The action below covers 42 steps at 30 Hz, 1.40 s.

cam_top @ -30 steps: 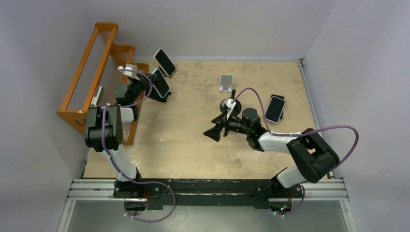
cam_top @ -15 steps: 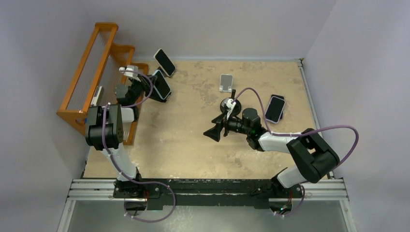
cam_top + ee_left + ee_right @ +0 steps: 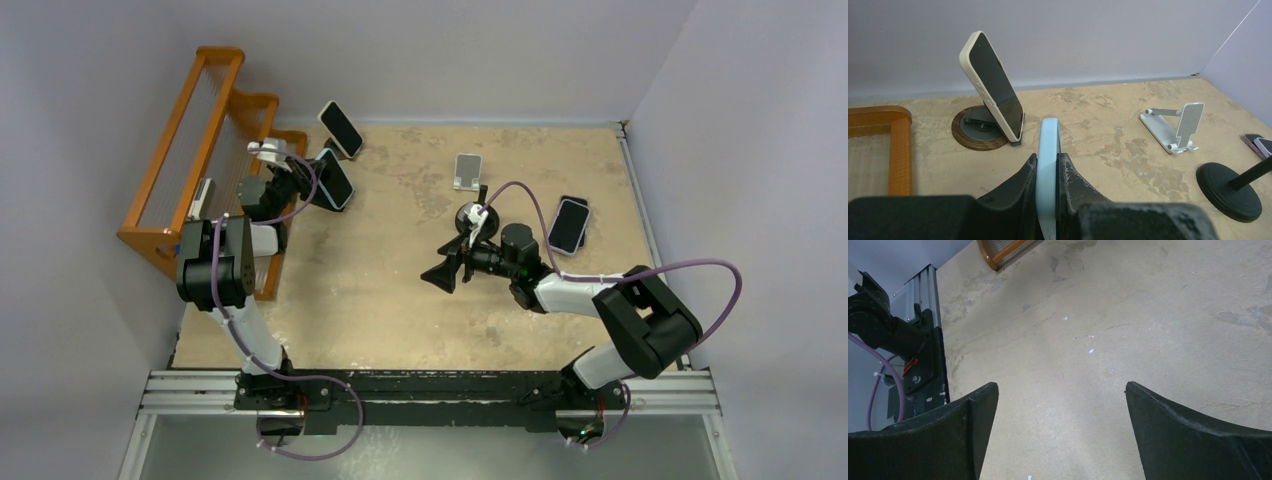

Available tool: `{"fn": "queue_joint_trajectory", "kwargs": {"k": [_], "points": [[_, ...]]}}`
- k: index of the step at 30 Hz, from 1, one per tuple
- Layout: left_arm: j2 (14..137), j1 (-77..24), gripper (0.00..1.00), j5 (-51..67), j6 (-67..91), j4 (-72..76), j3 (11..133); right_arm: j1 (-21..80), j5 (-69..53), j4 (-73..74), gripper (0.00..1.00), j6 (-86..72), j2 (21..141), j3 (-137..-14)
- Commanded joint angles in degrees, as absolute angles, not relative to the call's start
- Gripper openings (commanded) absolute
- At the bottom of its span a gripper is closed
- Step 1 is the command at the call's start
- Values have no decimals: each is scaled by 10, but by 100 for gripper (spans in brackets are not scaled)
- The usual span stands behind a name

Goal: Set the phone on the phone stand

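One phone (image 3: 1048,167) to place: pinched edge-on in left fingers (image 3: 1020,197), aloft near bench (image 3: 400,300) far-left corner. Keep right fingers (image 3: 943,440), spread wide mid-bench, clear. Already at dark stand beside rack; seat bottom edge behind lip before releasing.

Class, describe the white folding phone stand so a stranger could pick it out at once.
On the tan table, look along the far side, near the back wall's middle. The white folding phone stand sits there, beyond the black pedestal stand. It alone is white, a flat base with an upright lipped plate.
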State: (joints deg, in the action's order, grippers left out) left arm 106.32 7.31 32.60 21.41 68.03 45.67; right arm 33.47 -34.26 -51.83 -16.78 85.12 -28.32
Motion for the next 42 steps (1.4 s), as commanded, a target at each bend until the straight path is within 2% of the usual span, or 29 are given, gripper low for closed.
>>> {"fn": "queue_joint_trajectory", "kwargs": {"k": [1,5,10,22,34,42], "points": [[1053,74,0,331,198,719,468,338,-356,-552,99,-156,849,-289],[1074,73,0,343,218,742,463,338,-355,-551,99,-155,848,-288],[1085,73,19,347,237,752,453,338,-354,-550,99,-155,846,-287],[1075,73,39,358,244,709,425,338,-355,-549,99,-154,834,-283],[1061,73,41,341,240,608,423,338,-354,-548,99,-154,823,-279],[996,73,42,301,267,530,388,338,-358,-552,99,-156,822,-278]]}}
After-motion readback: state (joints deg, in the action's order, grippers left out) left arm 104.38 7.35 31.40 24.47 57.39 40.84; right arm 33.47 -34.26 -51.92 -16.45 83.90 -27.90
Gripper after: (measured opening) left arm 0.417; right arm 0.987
